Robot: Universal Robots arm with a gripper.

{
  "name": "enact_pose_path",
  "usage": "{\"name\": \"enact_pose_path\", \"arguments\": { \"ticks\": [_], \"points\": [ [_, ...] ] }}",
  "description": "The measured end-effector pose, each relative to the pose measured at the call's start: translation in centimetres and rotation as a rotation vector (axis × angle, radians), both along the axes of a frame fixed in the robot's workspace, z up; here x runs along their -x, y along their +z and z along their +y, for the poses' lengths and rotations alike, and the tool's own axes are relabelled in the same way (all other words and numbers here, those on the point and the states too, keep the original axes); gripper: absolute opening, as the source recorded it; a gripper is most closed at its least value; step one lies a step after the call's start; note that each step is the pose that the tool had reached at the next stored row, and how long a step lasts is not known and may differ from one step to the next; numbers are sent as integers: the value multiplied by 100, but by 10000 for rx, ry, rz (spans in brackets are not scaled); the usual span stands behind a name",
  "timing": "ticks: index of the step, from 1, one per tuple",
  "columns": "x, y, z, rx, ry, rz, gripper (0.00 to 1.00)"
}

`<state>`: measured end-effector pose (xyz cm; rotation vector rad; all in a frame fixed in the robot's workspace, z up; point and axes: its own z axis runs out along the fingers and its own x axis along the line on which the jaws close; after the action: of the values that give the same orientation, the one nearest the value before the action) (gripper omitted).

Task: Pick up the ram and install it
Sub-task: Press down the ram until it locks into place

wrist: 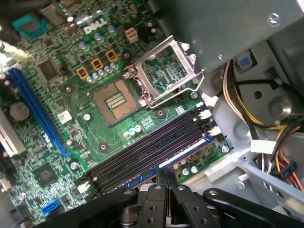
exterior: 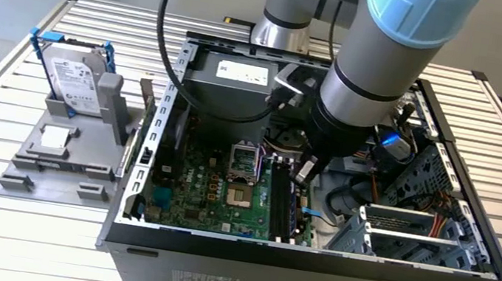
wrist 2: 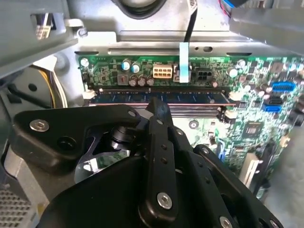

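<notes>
The ram (wrist 2: 190, 98) is a thin dark stick with black chips, standing on edge in the outermost of the motherboard's black slots (wrist: 142, 149). It also appears edge-on as a bluish strip, the ram (wrist: 187, 151), in the first wrist view. My gripper (wrist 2: 159, 107) is right on the stick's top edge near its middle, with the black fingers (wrist: 167, 183) drawn together around it. In the exterior view the gripper (exterior: 304, 177) reaches down inside the open computer case, over the slots on the green motherboard (exterior: 214, 187).
The case's metal walls (exterior: 142, 169) surround the arm. A drive cage (exterior: 416, 236) and cable bundles (wrist: 280, 142) are close to the slots. The open processor socket (wrist: 116, 99) lies on the slots' other side. Outside the case, a silver hard drive (exterior: 75, 81) stands in a grey holder.
</notes>
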<state>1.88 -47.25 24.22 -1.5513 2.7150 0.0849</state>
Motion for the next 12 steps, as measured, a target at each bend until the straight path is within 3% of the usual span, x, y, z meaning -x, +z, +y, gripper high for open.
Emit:
{"name": "enact_pose_path", "arguments": {
  "ticks": [12],
  "points": [
    [0, -5, 0, -6, 1962, -9, 0]
  ]
}}
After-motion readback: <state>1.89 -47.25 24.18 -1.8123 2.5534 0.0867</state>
